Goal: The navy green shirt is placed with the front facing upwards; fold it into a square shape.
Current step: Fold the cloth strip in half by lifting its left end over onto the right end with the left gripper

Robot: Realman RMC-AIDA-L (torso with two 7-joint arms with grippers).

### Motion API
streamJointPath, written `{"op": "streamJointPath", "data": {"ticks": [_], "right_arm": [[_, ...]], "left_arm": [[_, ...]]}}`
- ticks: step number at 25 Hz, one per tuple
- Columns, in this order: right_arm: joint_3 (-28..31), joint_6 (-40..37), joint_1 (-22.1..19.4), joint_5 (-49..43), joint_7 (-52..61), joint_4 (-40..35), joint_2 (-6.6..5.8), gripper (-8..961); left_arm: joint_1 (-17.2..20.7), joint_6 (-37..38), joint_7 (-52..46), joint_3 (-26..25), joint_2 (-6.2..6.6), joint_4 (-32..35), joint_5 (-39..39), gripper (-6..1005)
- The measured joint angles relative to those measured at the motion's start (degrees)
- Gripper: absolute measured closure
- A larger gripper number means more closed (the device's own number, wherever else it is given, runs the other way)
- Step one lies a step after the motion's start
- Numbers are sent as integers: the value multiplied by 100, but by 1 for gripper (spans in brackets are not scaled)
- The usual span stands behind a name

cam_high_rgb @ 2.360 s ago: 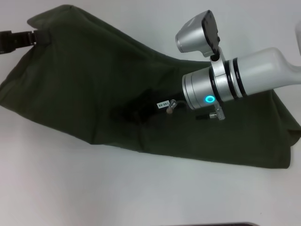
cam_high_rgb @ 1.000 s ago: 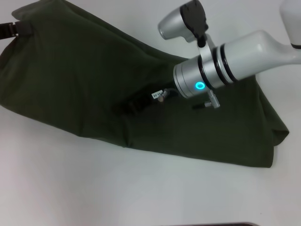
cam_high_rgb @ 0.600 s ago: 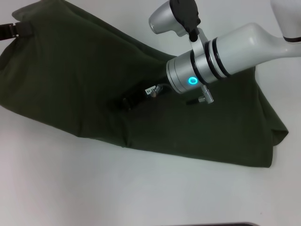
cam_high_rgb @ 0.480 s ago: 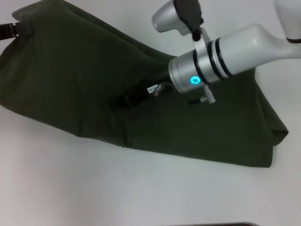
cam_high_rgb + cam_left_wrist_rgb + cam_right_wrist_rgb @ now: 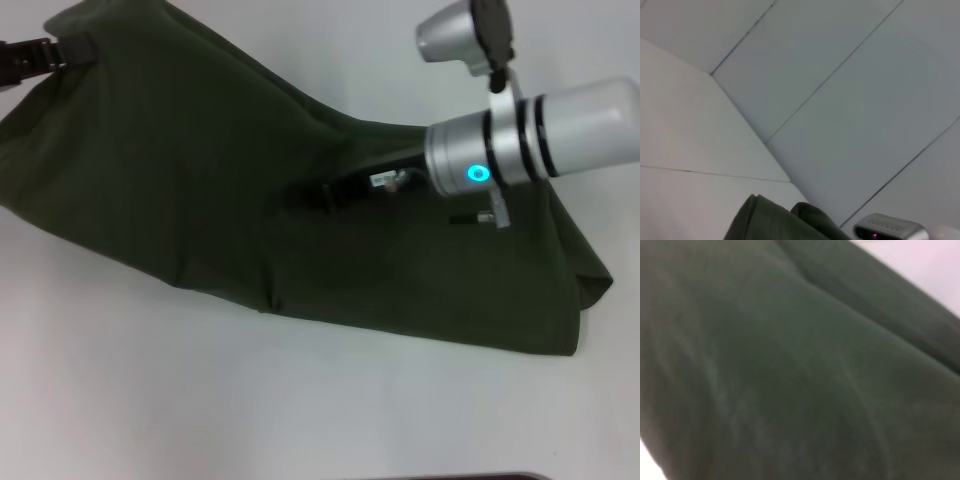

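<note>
Right gripper (image 5: 312, 194) sits low over the middle of the navy green shirt (image 5: 200, 180), dark fingers poking out from the silver wrist toward the robot's left. Honestly can't tell whether those fingers are spread or pinched, or whether they've got any cloth; they're black on dark fabric and just blend in.

Left gripper (image 5: 55, 53) is up at the far left corner, pinched onto the shirt's edge and holding that corner up off the white table (image 5: 300, 410). The shirt itself lies as a long folded band running from that raised corner across to the near right side, no lettering showing.

My read is this is mid-fold. To do it well, I'd keep the left corner taut so the band doesn't sag, and have the right arm press or grab along the crease line rather than bunch the middle. Move both together or the edges will skew.

Hard to see: the left wrist view mostly shows wall, with just a bit of green cloth at the edge. The right wrist view is mostly fabric.
</note>
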Motion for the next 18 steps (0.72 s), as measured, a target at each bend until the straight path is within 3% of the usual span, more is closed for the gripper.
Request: {"op": "streamJointPath", "data": {"ticks": [10,12,18], "right_arm": [[8,-8,-221,83,37,-180,-24,878],[16,-7,-221,85,47,-182,-24,878],[-3,-3,-213,233,40,-185,-24,875]], "left_arm": [[-237,47,40,253,-257,-267,-216,963],[-300,47,37,417,-375,-269,-379,963],[-384,-3,53,611,-480,-481,-622,962]]}}
